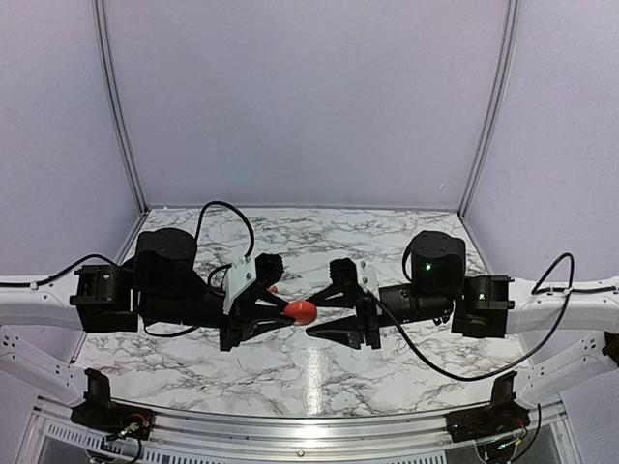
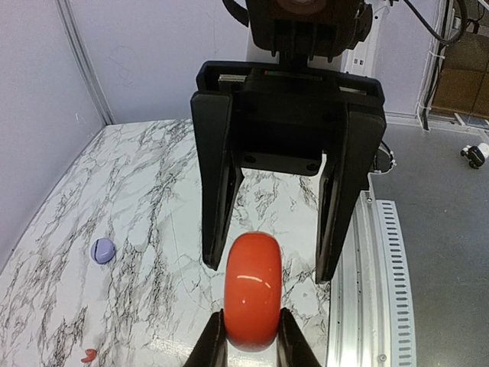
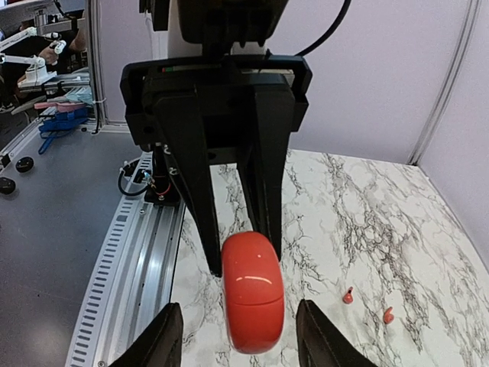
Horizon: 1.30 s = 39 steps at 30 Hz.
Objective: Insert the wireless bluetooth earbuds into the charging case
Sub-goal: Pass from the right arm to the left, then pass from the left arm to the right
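two earbuds (image 3: 348,295) (image 3: 388,314) lie on the table (image 3: 367,229), below and off to one side of the right gripper (image 3: 238,321), close together, not in the case. both are well apart from either tool.

case (image 3: 252,302): red disc, held on edge in the air. left gripper (image 2: 252,340) is clamped on it, one finger on each flat face. a seam shows across the rim in the right wrist view; lid looks closed, though i can't be sure.

right gripper: jaws part open, facing the left one nose to nose, fingers to either side of the case without touching it.

step in hand (judgement): case presented between the two arms, before any earbud goes in. likely a handover or a lid-opening grip.

next move calls for: right fingers to close squarely on the rim, without twisting the case out of the left's pinch. the lid must then be opened and the case set down or held steady. each earbud is tiny, so picking it up needs a fine pinch.

also on the table: a small purple ball (image 2: 103,250), well off to the side of the left gripper.

writing: no brand, label or text readable on the case, earbuds or arms.
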Tool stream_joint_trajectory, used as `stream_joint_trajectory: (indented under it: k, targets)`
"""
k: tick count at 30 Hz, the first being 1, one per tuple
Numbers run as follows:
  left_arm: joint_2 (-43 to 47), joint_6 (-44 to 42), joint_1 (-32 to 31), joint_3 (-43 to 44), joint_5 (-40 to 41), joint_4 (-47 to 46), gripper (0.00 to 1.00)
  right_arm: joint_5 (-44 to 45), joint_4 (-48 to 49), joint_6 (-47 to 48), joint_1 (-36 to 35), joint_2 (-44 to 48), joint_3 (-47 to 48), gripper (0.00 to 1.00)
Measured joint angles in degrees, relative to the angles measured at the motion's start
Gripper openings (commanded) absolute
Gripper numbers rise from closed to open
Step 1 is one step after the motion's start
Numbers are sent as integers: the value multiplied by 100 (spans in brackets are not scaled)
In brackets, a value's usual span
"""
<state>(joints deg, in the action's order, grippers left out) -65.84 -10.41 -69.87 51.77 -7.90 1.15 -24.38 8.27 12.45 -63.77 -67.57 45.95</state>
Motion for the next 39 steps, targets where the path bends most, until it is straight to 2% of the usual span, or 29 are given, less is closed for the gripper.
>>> stream_joint_trajectory:
  k: [10, 17, 23, 26, 29, 32, 39]
  targets:
    - [0, 50, 0, 4, -90, 0, 6, -72, -278, 127, 2, -81, 170, 32]
    - [0, 79, 0, 4, -107, 0, 6, -105, -280, 133, 2, -190, 212, 33]
    - [0, 81, 0, 4, -109, 0, 5, -96, -282, 133, 2, -192, 212, 27]
    - [0, 92, 0, 4, -118, 0, 6, -90, -282, 133, 2, -190, 212, 33]
    - [0, 101, 0, 4, -116, 0, 5, -83, -284, 133, 2, -195, 212, 34]
    - [0, 105, 0, 4, -118, 0, 5, -81, -284, 131, 2, -221, 212, 28]
    - [0, 96, 0, 4, -149, 22, 7, -70, -308, 109, 2, -260, 212, 8]
